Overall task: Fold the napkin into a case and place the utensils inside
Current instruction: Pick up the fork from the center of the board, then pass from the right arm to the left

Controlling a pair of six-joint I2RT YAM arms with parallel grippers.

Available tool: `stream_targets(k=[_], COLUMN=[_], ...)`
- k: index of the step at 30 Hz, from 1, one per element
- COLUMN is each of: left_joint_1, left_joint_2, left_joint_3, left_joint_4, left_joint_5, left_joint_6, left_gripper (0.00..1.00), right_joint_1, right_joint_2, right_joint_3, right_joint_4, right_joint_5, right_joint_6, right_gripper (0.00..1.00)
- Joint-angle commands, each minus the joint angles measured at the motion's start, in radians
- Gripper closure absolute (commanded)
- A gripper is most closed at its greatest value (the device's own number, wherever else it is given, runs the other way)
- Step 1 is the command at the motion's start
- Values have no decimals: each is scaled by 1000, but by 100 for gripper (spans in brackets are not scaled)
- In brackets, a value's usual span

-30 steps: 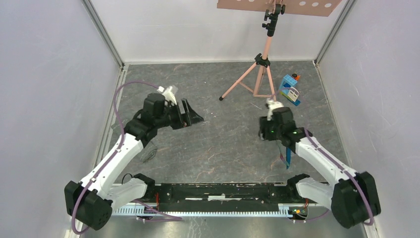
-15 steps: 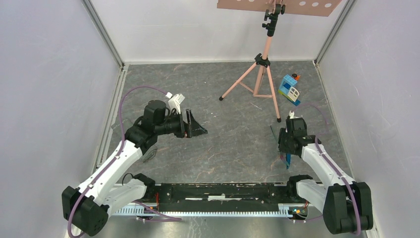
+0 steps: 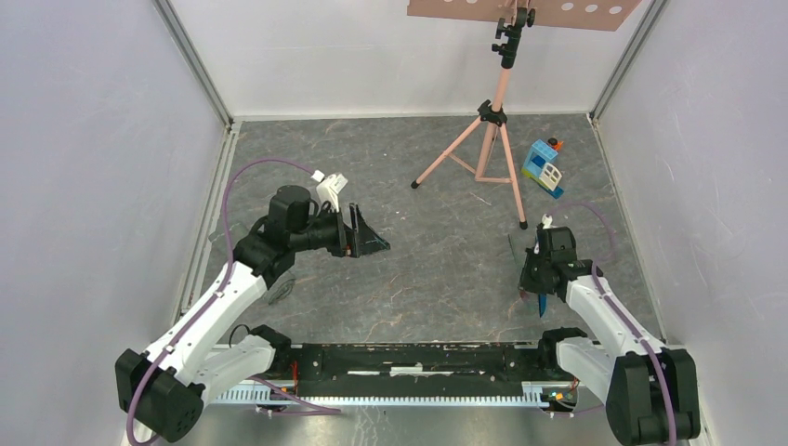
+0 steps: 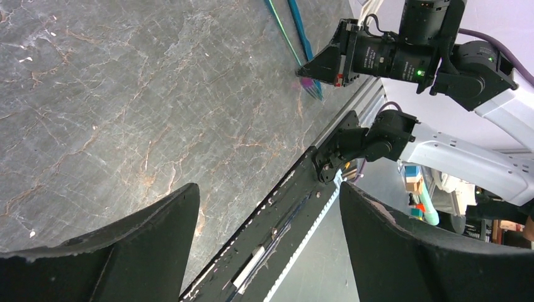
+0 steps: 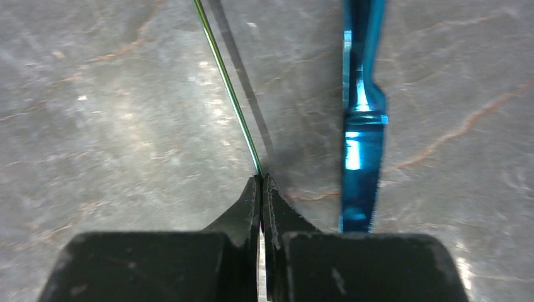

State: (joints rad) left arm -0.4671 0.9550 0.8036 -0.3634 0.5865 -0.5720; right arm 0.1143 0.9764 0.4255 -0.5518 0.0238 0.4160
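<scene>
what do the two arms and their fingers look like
Both have white link shells with black joints and bases: the left arm and right arm each carry a purple cable. The fingers are matte black and wedge-shaped. A small green light glows on the right arm's wrist.

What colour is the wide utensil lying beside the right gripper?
The utensil is glossy bright blue; the right wrist view shows it best.

No readable text, labels, brands or numbers in any of the three views. Anything printed is too small or blurred.
</scene>
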Motion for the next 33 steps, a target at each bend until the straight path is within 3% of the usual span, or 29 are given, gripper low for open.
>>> stream_targets(k=[1, 4, 6, 9, 11, 13, 15, 20, 24, 27, 31, 33], left_joint_1=[-5, -56, -153, -360, -456, -495, -540, -656, -712, -719, -730, -751], left_joint_2=[13, 12, -18, -104, -136, -125, -114, -64, -6, 15, 35, 47], left_joint_3=[16, -11, -38, -165, -216, -218, -205, -208, -137, -116, -145, -163], left_joint_4=[98, 187, 265, 522, 616, 619, 581, 561, 454, 378, 428, 455], left_joint_5=[43, -23, -154, -354, -443, -485, -521, -646, -723, -755, -804, -830], left_joint_6=[16, 23, 81, 308, 525, 724, 908, 1367, 1707, 1864, 1958, 2013], left_gripper=[12, 12, 12, 13, 11, 12, 6, 9, 11, 18, 25, 33], right_joint_1=[4, 34, 78, 138, 181, 212, 243, 302, 387, 400, 424, 435], right_joint_2=[-6, 3, -21, -53, -30, 39, 92, 151, 156, 151, 120, 119], right_joint_3=[33, 43, 13, -29, -21, 76, 155, 199, 261, 283, 261, 256], right_joint_4=[94, 223, 369, 606, 798, 747, 660, 690, 583, 517, 513, 508], right_joint_5=[-211, -384, -446, -489, -533, -611, -679, -865, -864, -886, -884, -898], right_joint_6=[127, 353, 548, 834, 928, 893, 823, 762, 634, 581, 596, 605], right_gripper=[100, 100, 100, 100, 100, 100, 100, 100, 100, 99, 99, 100])
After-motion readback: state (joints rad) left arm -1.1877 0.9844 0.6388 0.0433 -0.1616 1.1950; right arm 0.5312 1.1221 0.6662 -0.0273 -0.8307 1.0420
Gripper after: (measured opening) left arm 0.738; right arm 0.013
